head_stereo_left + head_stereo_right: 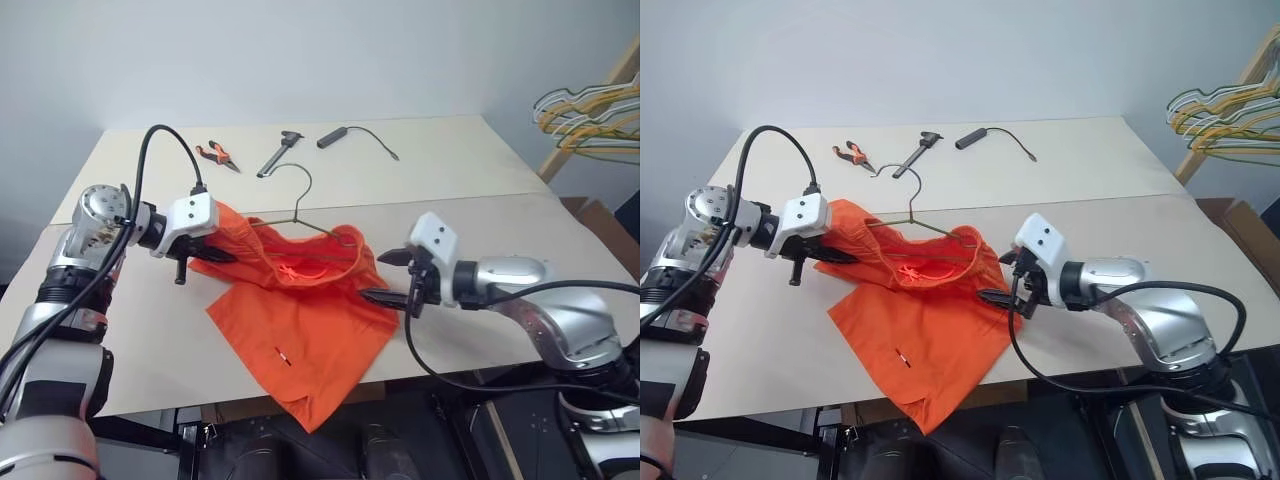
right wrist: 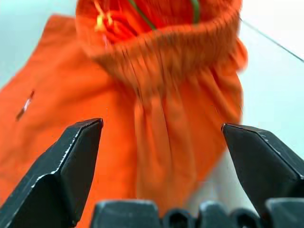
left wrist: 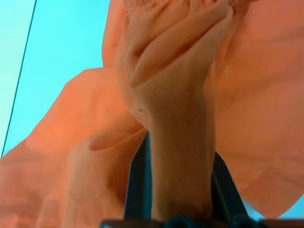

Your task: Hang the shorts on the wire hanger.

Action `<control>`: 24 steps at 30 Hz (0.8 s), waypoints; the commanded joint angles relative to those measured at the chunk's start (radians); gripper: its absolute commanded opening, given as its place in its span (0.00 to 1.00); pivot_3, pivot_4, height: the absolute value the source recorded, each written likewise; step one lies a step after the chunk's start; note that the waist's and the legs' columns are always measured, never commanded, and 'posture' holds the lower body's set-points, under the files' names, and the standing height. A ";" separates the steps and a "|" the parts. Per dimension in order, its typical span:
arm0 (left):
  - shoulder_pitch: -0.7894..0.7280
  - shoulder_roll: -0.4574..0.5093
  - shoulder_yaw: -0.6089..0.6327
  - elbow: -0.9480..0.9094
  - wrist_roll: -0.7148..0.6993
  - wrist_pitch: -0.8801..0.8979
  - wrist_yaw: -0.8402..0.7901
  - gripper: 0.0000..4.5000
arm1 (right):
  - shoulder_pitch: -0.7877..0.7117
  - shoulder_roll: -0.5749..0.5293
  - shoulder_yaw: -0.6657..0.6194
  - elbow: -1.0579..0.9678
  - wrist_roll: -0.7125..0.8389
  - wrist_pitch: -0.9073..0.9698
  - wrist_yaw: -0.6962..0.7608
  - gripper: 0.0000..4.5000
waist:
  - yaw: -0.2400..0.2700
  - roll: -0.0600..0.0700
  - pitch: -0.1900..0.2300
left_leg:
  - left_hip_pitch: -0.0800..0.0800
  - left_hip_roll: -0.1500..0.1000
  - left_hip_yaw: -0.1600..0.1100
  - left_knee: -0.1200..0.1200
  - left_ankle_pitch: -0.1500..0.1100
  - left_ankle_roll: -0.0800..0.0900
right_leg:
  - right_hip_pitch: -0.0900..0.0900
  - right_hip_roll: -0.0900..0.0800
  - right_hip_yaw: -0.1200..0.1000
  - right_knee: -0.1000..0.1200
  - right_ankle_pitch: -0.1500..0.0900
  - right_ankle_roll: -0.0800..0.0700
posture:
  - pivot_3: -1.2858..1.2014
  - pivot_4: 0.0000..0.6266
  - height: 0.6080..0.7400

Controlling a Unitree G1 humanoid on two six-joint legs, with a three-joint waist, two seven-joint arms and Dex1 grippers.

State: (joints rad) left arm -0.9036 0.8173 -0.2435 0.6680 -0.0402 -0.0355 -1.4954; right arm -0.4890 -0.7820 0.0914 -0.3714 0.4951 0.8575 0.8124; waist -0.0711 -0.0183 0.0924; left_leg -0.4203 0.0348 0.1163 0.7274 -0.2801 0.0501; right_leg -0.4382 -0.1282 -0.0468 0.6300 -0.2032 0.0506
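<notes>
We are midway through threading: the shorts point(image 1: 300, 310) lie mid-frame on the desk point(image 1: 450, 180) over the wire hanger point(image 1: 300, 205), our left gripper point(image 1: 205, 255) clenched on the waistband, right gripper point(image 1: 392, 277) released, and regripping likely comes next.

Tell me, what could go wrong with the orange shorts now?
The right gripper is open and off the shorts, so only the left gripper pinches the waistband. That side could sag and the wire hanger, tucked inside the waistband, might slip out. Also, one leg of the shorts hangs over the table edge and could drag them down if the left grip lets go.
</notes>
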 commanded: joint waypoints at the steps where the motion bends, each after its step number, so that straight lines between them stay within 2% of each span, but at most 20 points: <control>1: -0.039 0.015 0.033 -0.018 -0.006 -0.016 -0.019 0.00 | -0.101 -0.036 -0.137 0.044 0.048 -0.055 0.059 0.99 | 0.001 0.000 0.000 | 0.000 0.000 0.000 0.000 0.000 0.000 | 0.000 0.000 0.000 0.000 0.000 0.000 | 0.47 0.07 1.00; 5: -0.046 0.011 0.026 -0.007 0.003 -0.034 -0.046 0.00 | -0.253 0.018 -0.113 0.102 0.082 -0.047 0.100 0.99 | -0.009 0.000 -0.001 | 0.001 0.001 0.001 0.000 0.000 0.000 | 0.000 0.000 0.001 0.001 0.000 0.000 | 0.47 0.06 1.00; 10: -0.069 -0.004 0.019 0.018 0.022 -0.048 -0.054 0.00 | -0.424 0.173 0.100 0.197 -0.014 -0.051 0.102 0.99 | -0.031 0.000 -0.005 | 0.001 0.001 0.001 0.001 0.000 0.000 | 0.000 0.000 0.001 0.001 0.001 0.000 | 0.47 0.06 1.00; 13: -0.083 -0.012 0.019 0.034 0.032 -0.056 -0.057 0.00 | -0.496 0.266 0.176 0.269 -0.059 -0.039 0.084 0.99 | -0.036 0.000 -0.005 | 0.001 0.001 0.001 0.001 0.001 -0.001 | 0.000 0.000 0.001 0.003 0.001 0.000 | 0.47 0.06 1.00; 17: -0.086 -0.015 0.024 0.035 0.036 -0.060 -0.068 0.00 | -0.550 0.376 0.210 0.360 -0.092 -0.056 0.060 0.81 | -0.039 -0.001 -0.006 | -0.002 0.000 0.001 0.001 0.002 -0.004 | -0.002 0.000 0.000 0.007 0.001 0.001 | 0.47 0.06 1.00; 24: -0.088 -0.005 0.032 0.039 0.035 -0.063 -0.078 0.00 | -0.562 0.426 0.193 0.420 -0.102 -0.092 0.096 0.26 | -0.042 -0.001 -0.006 | -0.002 0.000 0.000 0.001 0.002 -0.004 | -0.001 0.000 0.000 0.006 0.001 0.001 | 0.47 0.07 1.00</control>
State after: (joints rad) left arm -0.9606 0.7973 -0.2383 0.7188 0.0013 -0.0875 -1.5700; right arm -1.0203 -0.3568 0.3109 0.0580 0.3969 0.8019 0.8933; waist -0.1131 -0.0190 0.0867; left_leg -0.4225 0.0344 0.1165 0.7287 -0.2777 0.0461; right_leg -0.4397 -0.1286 -0.0467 0.6357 -0.2019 0.0518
